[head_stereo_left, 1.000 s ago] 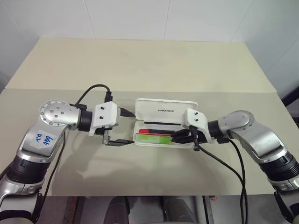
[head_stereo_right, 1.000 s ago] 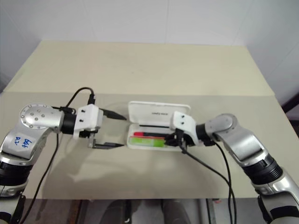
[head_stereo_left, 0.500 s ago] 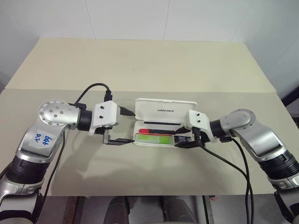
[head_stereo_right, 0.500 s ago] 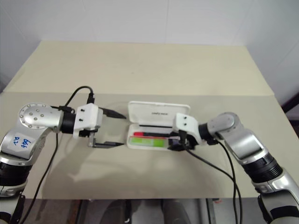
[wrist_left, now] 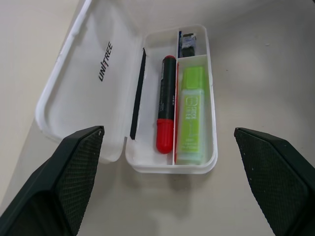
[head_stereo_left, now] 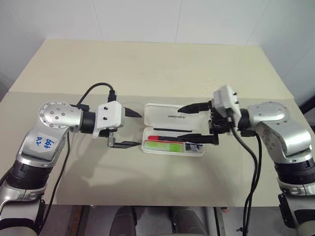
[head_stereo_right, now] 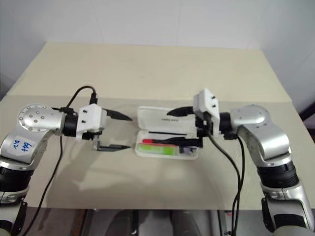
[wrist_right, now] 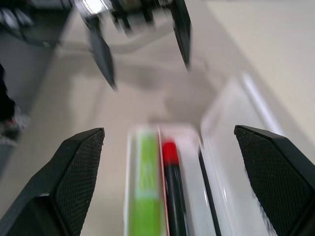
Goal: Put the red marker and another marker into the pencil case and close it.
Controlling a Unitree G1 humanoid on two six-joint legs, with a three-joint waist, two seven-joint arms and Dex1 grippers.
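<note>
Since a second ago the right gripper (head_stereo_left: pixel 197 123) has let go inside the pencil case and lifted clear of it; it was low in the tray with its fingers together, and now it hangs above the tray's right end with its two black fingers spread wide, one over the lid and one over the tray, holding nothing. Nothing else has shifted.

Largest in the scene is the beige desk (head_stereo_left: pixel 147 64), which carries everything. On it, near its middle, lies the pencil case (head_stereo_left: pixel 162 117), a white hinged box with its lid thrown back flat on the far side and dark lettering on the inside of that lid.

To the left of the case hovers the left gripper (head_stereo_left: pixel 129 129), pointing at the case's left end from just beside it, its fingers wide apart and empty.

Inside the tray, the lime-green marker (wrist_left: pixel 191 115) lies lengthwise in the compartment on the near side. Beside it, on the lid side of a thin divider, lies the red marker (wrist_left: pixel 166 103), black-barrelled with its red cap toward the left gripper. A small dark bit (wrist_left: pixel 188 43) sits in the little compartment at the tray's right end.
</note>
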